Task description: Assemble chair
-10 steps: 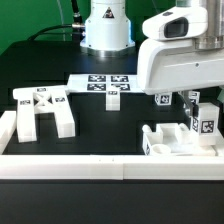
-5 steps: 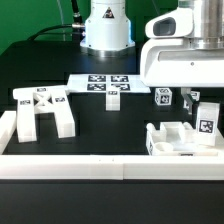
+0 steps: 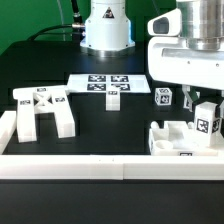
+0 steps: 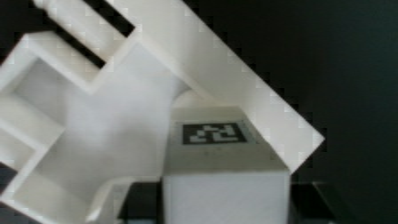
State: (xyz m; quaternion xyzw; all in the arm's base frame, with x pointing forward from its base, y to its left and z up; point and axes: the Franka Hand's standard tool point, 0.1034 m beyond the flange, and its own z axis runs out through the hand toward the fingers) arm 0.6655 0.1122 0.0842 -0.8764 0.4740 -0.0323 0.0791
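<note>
My gripper (image 3: pixel 203 108) hangs at the exterior view's right, shut on a short white chair leg (image 3: pixel 208 124) with a square tag. In the wrist view that leg (image 4: pixel 217 150) fills the gap between my dark fingers (image 4: pixel 139 203). Directly under and beyond it lies the white seat block (image 3: pixel 178 140), seen with its ribs and a slanted panel (image 4: pixel 107 110) in the wrist view. A second tagged leg (image 3: pixel 163 97) stands just behind the seat block. The cross-braced frame (image 3: pixel 40 110) lies at the exterior view's left, far from my gripper.
The marker board (image 3: pixel 100 85) lies flat at the back middle, in front of the robot base (image 3: pixel 105 30). A long white rail (image 3: pixel 90 166) edges the black table's front. Black table surface shows between the frame and the seat block.
My arm has shifted a little toward the exterior view's right, carrying the held leg with it. The seat block has also shifted a little to the right; the other parts have stayed in place.
</note>
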